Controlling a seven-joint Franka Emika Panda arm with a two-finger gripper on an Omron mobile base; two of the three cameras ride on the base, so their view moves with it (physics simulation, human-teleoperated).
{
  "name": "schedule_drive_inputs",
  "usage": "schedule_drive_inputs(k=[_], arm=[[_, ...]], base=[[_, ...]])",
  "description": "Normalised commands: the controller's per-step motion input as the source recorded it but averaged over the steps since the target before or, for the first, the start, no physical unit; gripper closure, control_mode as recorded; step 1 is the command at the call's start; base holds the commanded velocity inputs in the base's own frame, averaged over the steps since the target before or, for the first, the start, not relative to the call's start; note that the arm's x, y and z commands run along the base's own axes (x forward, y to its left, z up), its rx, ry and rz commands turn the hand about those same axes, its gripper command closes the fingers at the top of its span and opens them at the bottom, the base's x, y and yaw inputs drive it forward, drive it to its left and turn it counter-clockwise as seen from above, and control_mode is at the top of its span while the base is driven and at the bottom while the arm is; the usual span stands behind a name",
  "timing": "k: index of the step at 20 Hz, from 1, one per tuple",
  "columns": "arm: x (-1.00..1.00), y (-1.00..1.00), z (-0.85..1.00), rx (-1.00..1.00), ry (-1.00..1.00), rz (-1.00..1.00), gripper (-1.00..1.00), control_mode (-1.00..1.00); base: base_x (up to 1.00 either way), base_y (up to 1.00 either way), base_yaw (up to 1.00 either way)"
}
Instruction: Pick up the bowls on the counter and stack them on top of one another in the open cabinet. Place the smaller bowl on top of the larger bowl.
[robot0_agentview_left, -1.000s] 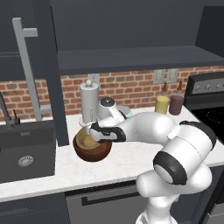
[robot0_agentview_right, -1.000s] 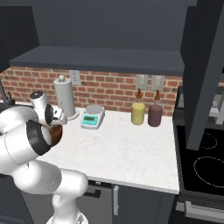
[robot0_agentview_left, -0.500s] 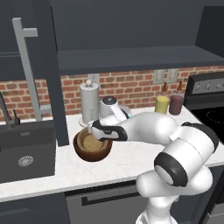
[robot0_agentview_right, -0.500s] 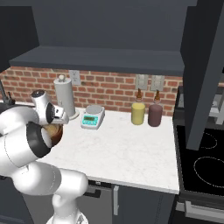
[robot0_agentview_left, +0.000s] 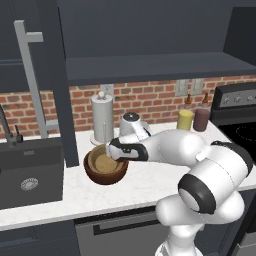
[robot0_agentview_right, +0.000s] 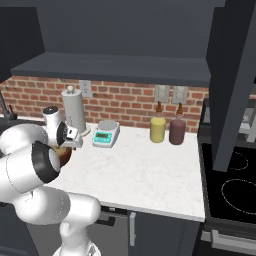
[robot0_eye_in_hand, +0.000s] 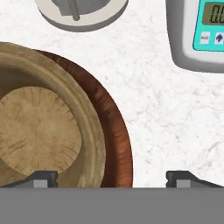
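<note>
The smaller bowl (robot0_eye_in_hand: 39, 131), light tan, sits nested inside the larger bowl (robot0_eye_in_hand: 119, 135), dark reddish-brown, on the white counter (robot0_eye_in_hand: 166, 109). My gripper (robot0_eye_in_hand: 111, 177) hangs open just above their right rims, one fingertip over the tan bowl and the other over bare counter, holding nothing. From the left base view, the gripper (robot0_agentview_left: 113, 150) hovers over the smaller bowl (robot0_agentview_left: 102, 161) in the larger bowl (robot0_agentview_left: 106, 175), near the sink end. The open cabinet (robot0_agentview_left: 150, 67) shows its dark shelf above, bare where visible.
A paper towel holder (robot0_agentview_left: 102, 117) and a white scale (robot0_agentview_right: 106, 134) stand behind the bowls. Yellow (robot0_agentview_right: 158, 129) and dark red (robot0_agentview_right: 177, 131) bottles sit by the brick wall. The cabinet door with its bar handle (robot0_agentview_left: 32, 75) hangs left, over the black sink (robot0_agentview_left: 27, 175). A stove (robot0_agentview_right: 235, 185) lies right.
The jaws have opened wide, letting go of the tan bowl, which now rests inside the dark bowl. The hand has moved slightly right; the bowls stay put.
</note>
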Motion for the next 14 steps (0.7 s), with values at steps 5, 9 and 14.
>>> schedule_drive_inputs(k=[5, 9, 14], arm=[[0.00, 0.07, -0.38, 0.00, 0.08, 0.00, -1.00, -1.00], [0.00, 0.11, -0.38, 0.01, 0.07, 0.00, -1.00, -1.00], [0.00, 0.11, -0.46, 0.00, 0.07, 0.00, -1.00, -1.00]], base=[[0.00, 0.00, 0.00], [0.00, 0.00, 0.00], [0.00, 0.00, 0.00]])
